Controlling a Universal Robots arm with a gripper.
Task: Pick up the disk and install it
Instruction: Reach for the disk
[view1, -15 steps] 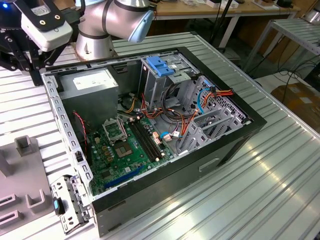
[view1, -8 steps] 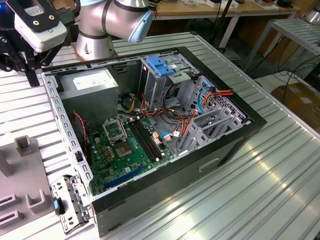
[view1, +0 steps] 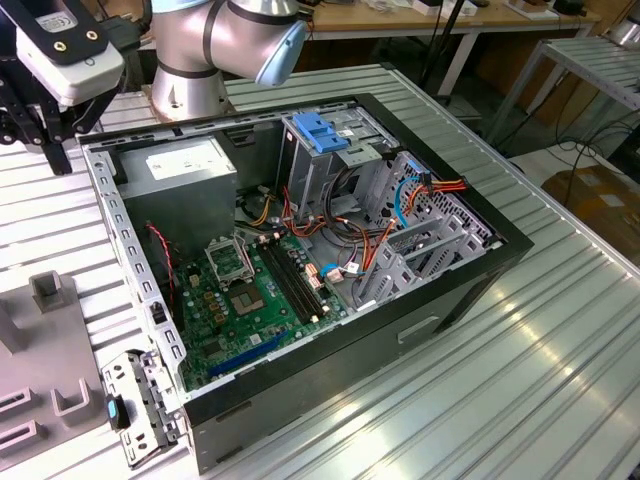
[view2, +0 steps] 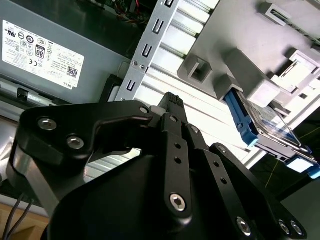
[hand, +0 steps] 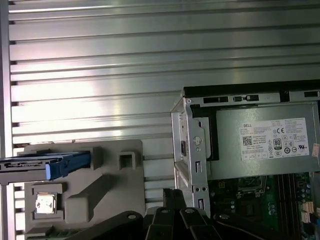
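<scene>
Pick-up step, not yet begun: the disk (hand: 35, 164) is untouched in its holder.
The disk is seen standing on edge in a grey holder (hand: 100, 195) on the ribbed table (hand: 150, 50) (blue rail end outward), beside the open computer case (hand: 195, 150). The claw (hand: 172, 196) is held in the air near the case's corner, pressed together on nothing. It is judged that a grasp calls for the claw to be spread and lined up over the disk.

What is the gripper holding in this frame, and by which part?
Nothing. The gripper is empty; the disk rests apart from it on the grey fixture.
</scene>
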